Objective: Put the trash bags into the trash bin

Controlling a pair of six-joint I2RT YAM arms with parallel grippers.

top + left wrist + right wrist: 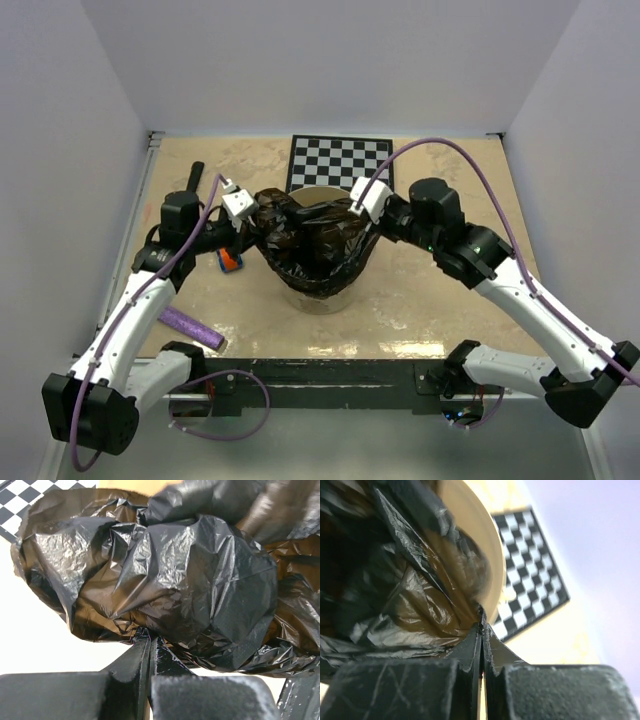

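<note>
A wrinkly black trash bag (310,238) is draped over the mouth of the cream trash bin (322,298) at the table's middle. My left gripper (251,217) is shut on the bag's left edge. In the left wrist view its jaws (149,639) pinch the glossy film (200,575). At the bin's right rim my right gripper (353,208) is shut on the bag. The right wrist view shows the film (415,605) pinched at the tips (481,619), just beside the bin's rim (487,555). A short black roll (193,175) lies at the far left.
A purple textured roll (190,328) lies near the left arm's base. A small orange and blue object (230,262) sits left of the bin. The chessboard (340,160) lies behind the bin. White walls close in the table on three sides.
</note>
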